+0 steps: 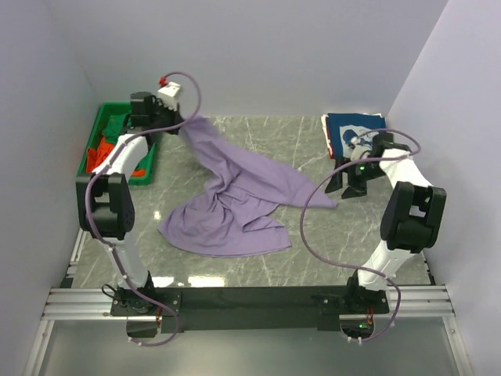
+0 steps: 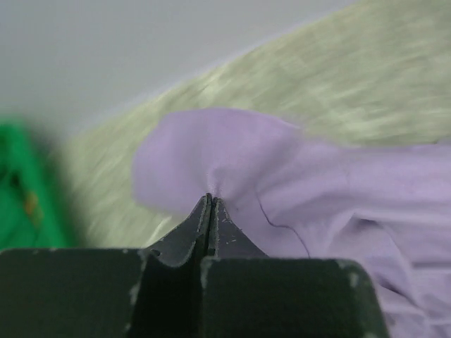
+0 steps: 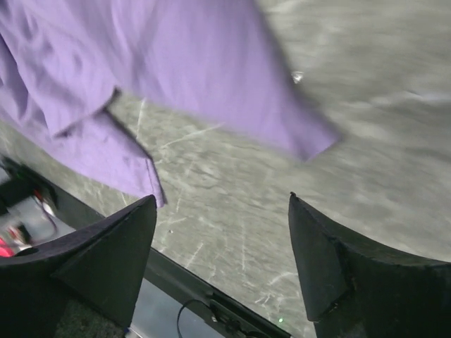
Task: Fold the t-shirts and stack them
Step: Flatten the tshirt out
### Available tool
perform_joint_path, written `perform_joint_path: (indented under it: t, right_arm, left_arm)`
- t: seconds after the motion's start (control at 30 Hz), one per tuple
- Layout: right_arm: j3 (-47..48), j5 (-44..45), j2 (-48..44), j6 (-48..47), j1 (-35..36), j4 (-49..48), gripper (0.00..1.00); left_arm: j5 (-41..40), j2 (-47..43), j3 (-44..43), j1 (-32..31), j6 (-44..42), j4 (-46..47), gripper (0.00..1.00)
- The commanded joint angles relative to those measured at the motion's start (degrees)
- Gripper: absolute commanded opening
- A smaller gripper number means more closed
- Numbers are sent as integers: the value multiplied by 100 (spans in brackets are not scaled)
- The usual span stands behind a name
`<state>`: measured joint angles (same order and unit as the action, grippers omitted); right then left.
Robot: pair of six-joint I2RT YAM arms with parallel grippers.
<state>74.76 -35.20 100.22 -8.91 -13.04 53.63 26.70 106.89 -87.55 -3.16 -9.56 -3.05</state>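
A lavender-purple t-shirt (image 1: 235, 196) lies crumpled across the middle of the table, one end lifted toward the back left. My left gripper (image 1: 182, 128) is shut on that raised end; in the left wrist view the cloth (image 2: 296, 176) bunches at the closed fingertips (image 2: 211, 199). A folded navy t-shirt with white print (image 1: 352, 131) lies at the back right. My right gripper (image 1: 347, 188) is open and empty over the bare table, just right of the shirt's corner (image 3: 310, 144). Orange-red and green tees (image 1: 106, 153) sit in the bin.
A green plastic bin (image 1: 95, 129) stands at the back left beside the left arm. White walls close the back and sides. A black rail (image 1: 250, 298) with the arm bases runs along the near edge.
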Motion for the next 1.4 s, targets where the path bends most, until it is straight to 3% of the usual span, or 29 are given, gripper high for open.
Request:
perform_joint_path:
  t: [0.0,0.23,0.67,0.73,0.77,0.83,0.87,0.9,0.93,1.0,1.23,1.37]
  right_arm:
    - [91,-48,23,-234,720,104,81]
    - [144,294,558,-428,2364,78,76]
    - [-268,874,902,-366,3958,-370,81]
    - [-374,1215,1007,-262,4125,-493,80]
    - [-375,1330,1077,-217,4142,-511,73]
    - [-287,1498,1288,-173,4143,-406,58]
    - [-287,1742,1324,-173,4134,-379,39]
    - [-295,1823,1315,-277,4108,-292,27]
    - [-313,1963,1281,-322,4029,-257,2]
    - [-365,2306,1079,-488,3819,-117,0]
    - [248,3510,1051,-1437,1948,122,0]
    - [1904,4249,1771,-1711,1348,60,0]
  left_arm:
    - [-779,358,27,253,280,-327,1]
    - [-1659,842,-69,448,121,-916,1]
    - [-1369,816,-140,641,148,-1040,1]
    - [-1299,798,-131,659,121,-1049,1]
    - [-1290,763,-114,659,78,-1066,1]
    - [-1229,728,-87,667,-1,-1101,1]
    - [-1150,658,-43,676,-115,-1119,1]
    - [-1123,614,-8,667,-168,-1206,1]
    - [-1079,570,9,667,-230,-1259,1]
    - [-983,368,150,667,-545,-1400,1]
    - [-552,-704,1169,720,-1846,-2234,1]
    - [-341,-1266,1670,720,-2172,-2874,1]
